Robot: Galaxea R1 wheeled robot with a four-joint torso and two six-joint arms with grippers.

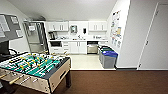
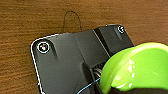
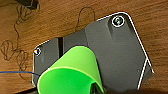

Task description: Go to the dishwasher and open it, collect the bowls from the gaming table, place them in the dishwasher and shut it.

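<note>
While dishwasher (image 1: 92, 47) sits far off, L & R grippers carry green bowls (image 2: 135, 70), jaw state unclear.

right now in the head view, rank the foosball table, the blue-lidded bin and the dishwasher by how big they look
1. The foosball table, largest by far, though it is also nearest the camera.
2. The blue-lidded bin.
3. The dishwasher, which looks smallest; it stands farthest back, so its true size against the bin is unsure.
</note>
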